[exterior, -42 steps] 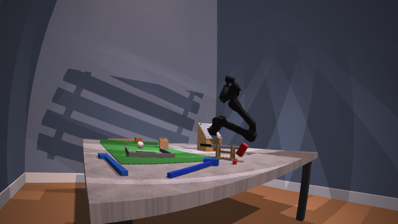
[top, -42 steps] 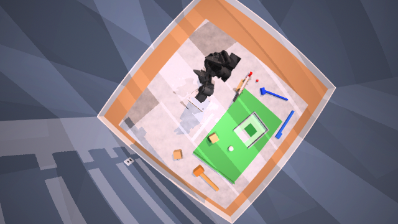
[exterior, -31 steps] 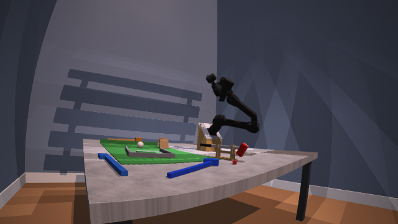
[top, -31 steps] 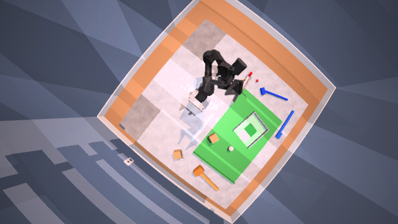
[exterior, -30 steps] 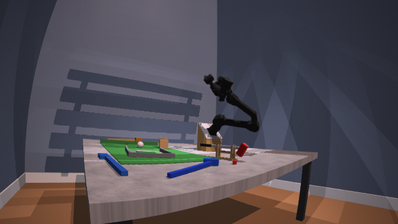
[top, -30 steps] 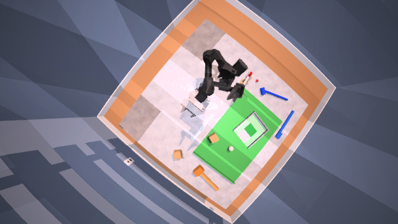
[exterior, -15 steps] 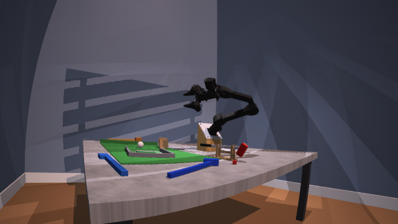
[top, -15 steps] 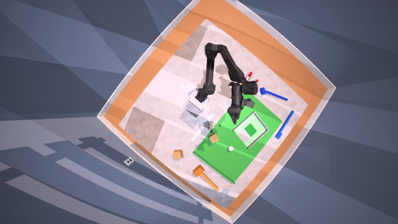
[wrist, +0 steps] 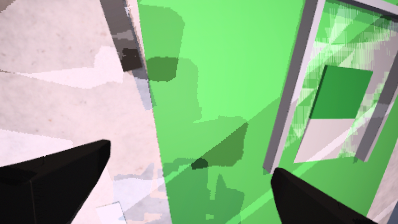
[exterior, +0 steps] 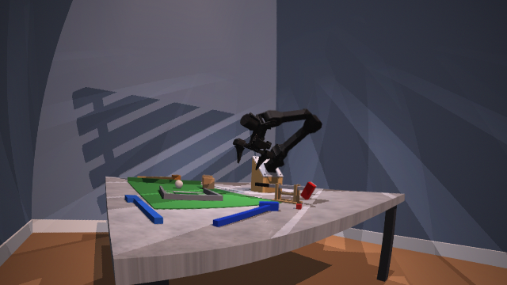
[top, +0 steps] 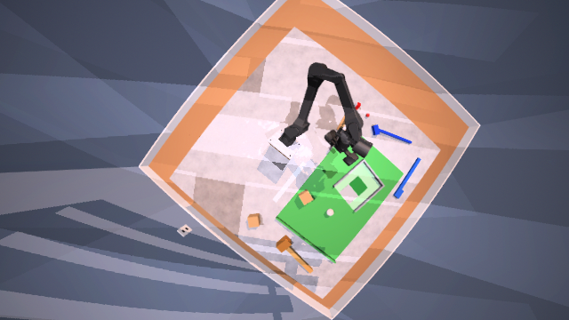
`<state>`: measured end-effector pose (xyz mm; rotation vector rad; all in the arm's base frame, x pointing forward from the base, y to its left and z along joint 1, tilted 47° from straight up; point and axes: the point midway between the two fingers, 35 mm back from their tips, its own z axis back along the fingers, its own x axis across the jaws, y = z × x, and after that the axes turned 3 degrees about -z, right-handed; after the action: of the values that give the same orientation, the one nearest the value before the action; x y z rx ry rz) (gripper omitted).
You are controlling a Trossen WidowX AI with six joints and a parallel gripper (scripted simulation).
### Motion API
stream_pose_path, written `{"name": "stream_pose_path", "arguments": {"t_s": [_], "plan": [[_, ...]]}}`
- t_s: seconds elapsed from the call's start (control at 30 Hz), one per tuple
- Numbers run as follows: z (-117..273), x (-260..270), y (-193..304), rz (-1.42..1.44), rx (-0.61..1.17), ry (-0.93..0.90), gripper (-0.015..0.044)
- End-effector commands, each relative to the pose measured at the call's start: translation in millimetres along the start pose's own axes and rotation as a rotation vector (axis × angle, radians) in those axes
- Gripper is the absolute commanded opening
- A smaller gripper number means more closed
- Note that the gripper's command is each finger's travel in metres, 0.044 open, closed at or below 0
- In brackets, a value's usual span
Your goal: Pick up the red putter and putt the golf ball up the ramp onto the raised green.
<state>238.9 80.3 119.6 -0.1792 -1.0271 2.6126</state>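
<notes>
- The gripper [exterior: 250, 155] is held well above the bench [exterior: 245, 233], fingers spread wide and pointing down; nothing is held between them.
- In the wrist view, one dark fingertip [wrist: 75, 170] is seen over pale bench surface and the other over the green mat [wrist: 225, 75]; the mat's edge runs between them.
- The red putter [exterior: 308, 190] is seen resting on a small wooden rack [exterior: 287, 194] near the arm's base, its red head raised at the outer end. In the top view only a red tip [top: 357, 106] and a stretch of tan shaft show beside the forearm; the rest is hidden by the arm.
- The key relation: the putter lies beside and below the gripper, back towards the base, off the mat. Its long axis is judged to run roughly parallel to the mat's near edge, though this cannot be confirmed with the shaft largely covered.
- The golf ball [top: 330, 212] sits on the green mat at the end far from the gripper, apart from the grey-framed raised green [top: 358, 185].
- The pickup is not yet begun. The next move is judged to require a retreat off the mat towards the rack, a descent, and jaws set across the shaft.
</notes>
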Motion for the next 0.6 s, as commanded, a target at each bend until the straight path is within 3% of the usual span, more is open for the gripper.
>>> {"name": "stream_pose_path", "arguments": {"t_s": [0.0,0.57], "plan": [[-24,47,-55,0.351,-0.327,-0.346,0.044],[-41,52,-58,0.359,-0.337,-0.352,0.044]]}}
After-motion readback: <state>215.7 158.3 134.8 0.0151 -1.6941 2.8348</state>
